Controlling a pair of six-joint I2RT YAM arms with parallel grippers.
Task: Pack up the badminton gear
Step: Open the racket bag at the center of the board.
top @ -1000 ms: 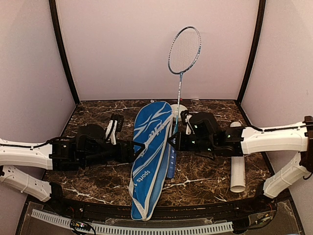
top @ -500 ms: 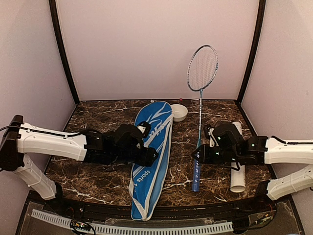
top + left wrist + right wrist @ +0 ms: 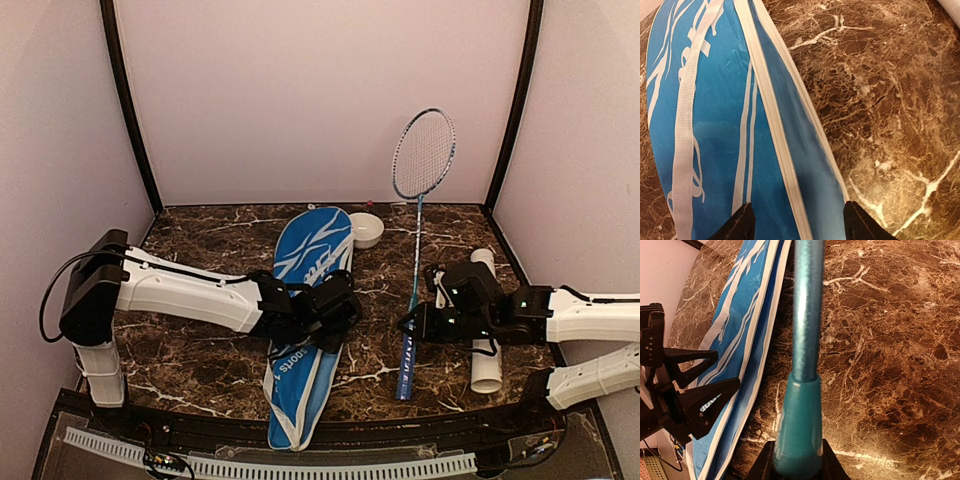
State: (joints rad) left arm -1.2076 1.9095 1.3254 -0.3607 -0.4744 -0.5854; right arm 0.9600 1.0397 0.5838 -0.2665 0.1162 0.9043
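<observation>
The long blue white-trimmed racket cover (image 3: 306,310) lies lengthwise in the middle of the table. My left gripper (image 3: 340,307) is open just above the cover's right edge, its fingertips (image 3: 743,226) straddling the white zipper trim (image 3: 782,150). My right gripper (image 3: 410,325) is shut on the blue handle (image 3: 799,425) of a racket (image 3: 422,155), held tilted with its head raised against the back wall and the handle end low near the table. The long white tube (image 3: 486,345) lies under my right arm. The cover also shows at the left of the right wrist view (image 3: 742,335). No shuttlecocks show.
A small white bowl (image 3: 366,229) stands at the back, by the cover's far end. Dark marble table (image 3: 190,350). Walls close in on the left, back and right.
My left arm has reached right across the cover to its right edge. My right arm has carried the racket a little further right and away from the cover.
</observation>
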